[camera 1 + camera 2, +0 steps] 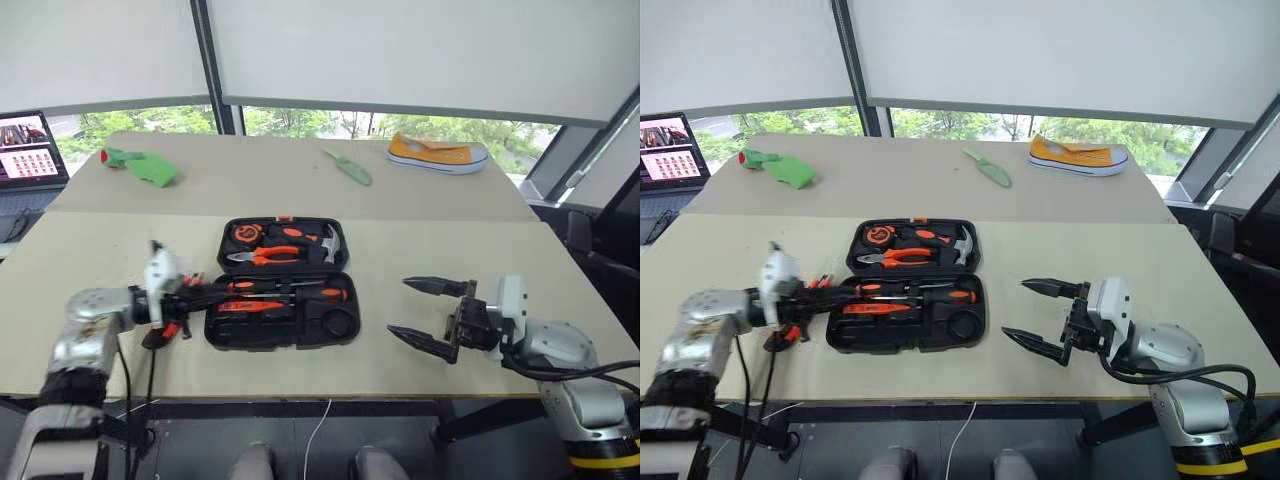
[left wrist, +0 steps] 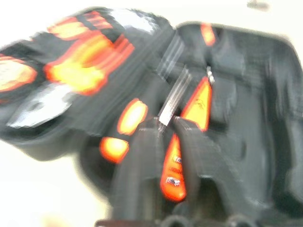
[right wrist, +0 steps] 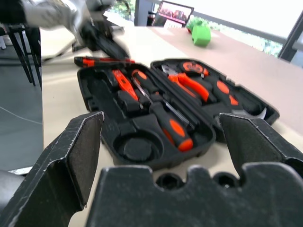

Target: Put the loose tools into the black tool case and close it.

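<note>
The black tool case (image 1: 345,335) lies open in the middle of the table, its lid half on the far side. Its near half holds black-and-orange screwdrivers (image 1: 300,293) and an orange-black utility knife (image 1: 245,307). Another orange-and-black screwdriver (image 3: 102,60) lies on the table along the case's left end. My left gripper (image 1: 200,292) is at that left end, blurred, just over the utility knife. A thin metal shaft (image 2: 173,97) shows just past it in the left wrist view. My right gripper (image 1: 425,310) hovers open to the right of the case, holding nothing.
Orange-handled pliers (image 1: 265,256) and a hammer (image 1: 330,243) sit in the lid half. On the far table lie a green trowel (image 1: 347,165), a yellow shoe (image 1: 437,153) and a green object (image 1: 140,166). A screen (image 1: 28,147) stands far left.
</note>
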You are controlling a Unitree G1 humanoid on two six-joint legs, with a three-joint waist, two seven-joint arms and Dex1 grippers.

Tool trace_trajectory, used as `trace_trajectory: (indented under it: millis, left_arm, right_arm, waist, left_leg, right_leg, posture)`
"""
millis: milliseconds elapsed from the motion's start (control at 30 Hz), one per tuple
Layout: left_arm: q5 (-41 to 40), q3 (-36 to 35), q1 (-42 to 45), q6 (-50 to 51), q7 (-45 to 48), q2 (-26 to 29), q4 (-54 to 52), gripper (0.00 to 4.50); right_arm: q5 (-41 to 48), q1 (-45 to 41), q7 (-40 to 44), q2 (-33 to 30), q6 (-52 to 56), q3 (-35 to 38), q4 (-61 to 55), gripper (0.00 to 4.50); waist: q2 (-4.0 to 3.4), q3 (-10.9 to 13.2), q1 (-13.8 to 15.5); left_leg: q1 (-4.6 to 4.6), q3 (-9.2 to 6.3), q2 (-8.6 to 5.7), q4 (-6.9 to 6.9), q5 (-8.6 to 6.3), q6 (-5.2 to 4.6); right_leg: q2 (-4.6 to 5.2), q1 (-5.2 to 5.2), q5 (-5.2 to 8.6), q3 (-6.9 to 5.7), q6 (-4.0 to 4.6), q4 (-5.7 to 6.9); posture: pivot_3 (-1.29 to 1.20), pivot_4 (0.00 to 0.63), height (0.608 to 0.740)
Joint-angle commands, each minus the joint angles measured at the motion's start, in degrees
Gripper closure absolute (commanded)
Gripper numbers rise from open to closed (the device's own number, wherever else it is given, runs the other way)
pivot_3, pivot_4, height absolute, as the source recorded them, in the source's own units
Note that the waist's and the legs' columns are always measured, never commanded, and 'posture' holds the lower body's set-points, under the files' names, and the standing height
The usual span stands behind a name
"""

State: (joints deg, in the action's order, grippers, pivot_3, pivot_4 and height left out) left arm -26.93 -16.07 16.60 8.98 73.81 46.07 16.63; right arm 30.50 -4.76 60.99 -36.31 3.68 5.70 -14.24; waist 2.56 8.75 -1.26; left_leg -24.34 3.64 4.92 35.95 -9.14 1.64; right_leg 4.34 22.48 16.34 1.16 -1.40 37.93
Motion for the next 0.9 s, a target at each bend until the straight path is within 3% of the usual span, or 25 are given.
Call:
trace_trajectory:
  millis: [33,200,333,500,733,900]
  left_arm:
    - [-2.9,-13.4,-15.2,3.6,-2.6,3.3,-7.3,1.84]
    - [-3.9,-28.3,-31.9,3.2,-9.1,0.0,-9.4,0.08]
    - [-1.8,-35.0,-40.9,0.2,-14.8,-4.2,-9.1,0.08]
    - [-6.5,-34.0,-44.6,10.4,-17.1,-4.1,-17.2,0.08]
    - [-10.2,-26.6,-35.7,26.0,-27.8,-1.9,-28.1,0.08]
    - [-5.2,-13.0,-24.0,32.3,-37.2,-2.1,-30.2,0.08]
  right_arm:
    - [-0.2,1.9,1.4,1.7,-6.9,2.7,0.6,0.0]
    - [1.0,6.7,7.0,0.1,-8.2,3.0,1.8,0.0]
    - [-0.5,7.4,4.7,2.4,-11.5,4.1,3.4,0.0]
    - [1.1,4.7,4.3,2.8,-10.5,2.8,0.9,0.0]
    - [4.8,-3.6,1.3,0.6,-1.5,1.8,-4.3,0.0]
    - [6.2,-7.1,4.5,-4.1,4.4,0.4,-5.1,0.0]
  waist:
    - [-0.06,0.0,-0.3]
    - [-0.08,0.1,0.3]
    - [-0.02,0.0,0.8]
    - [-0.06,0.1,1.5]
    - [-0.22,0.2,1.9]
    - [-0.09,0.1,1.9]
  left_leg:
    - [0.06,0.04,-0.01,-0.11,-0.01,0.01]
    - [0.05,0.09,0.02,-0.23,-0.09,-0.01]
    - [0.15,0.09,0.06,-0.19,-0.39,0.5]
    - [0.14,0.21,-0.02,-0.18,-0.45,0.59]
    - [0.02,0.3,-0.1,-0.19,-0.45,0.59]
    - [-0.04,0.38,-0.16,-0.13,-0.37,0.46]
  right_leg:
    - [0.04,-0.02,0.03,0.0,0.02,-0.06]
    - [0.09,0.03,0.18,-0.09,0.1,-0.15]
    - [0.25,0.13,0.43,-0.28,0.49,-0.37]
    - [0.62,0.21,0.5,-0.43,0.18,-0.37]
    - [0.91,0.38,0.22,-0.49,0.13,-0.37]
    - [0.78,0.37,-0.03,-0.48,0.41,-0.35]
  posture:
    - [0.0,0.15,0.74]
    - [0.0,0.15,0.74]
    - [0.0,0.15,0.74]
    - [0.0,0.15,0.74]
    - [0.0,0.15,0.74]
    - [0.0,0.15,0.74]
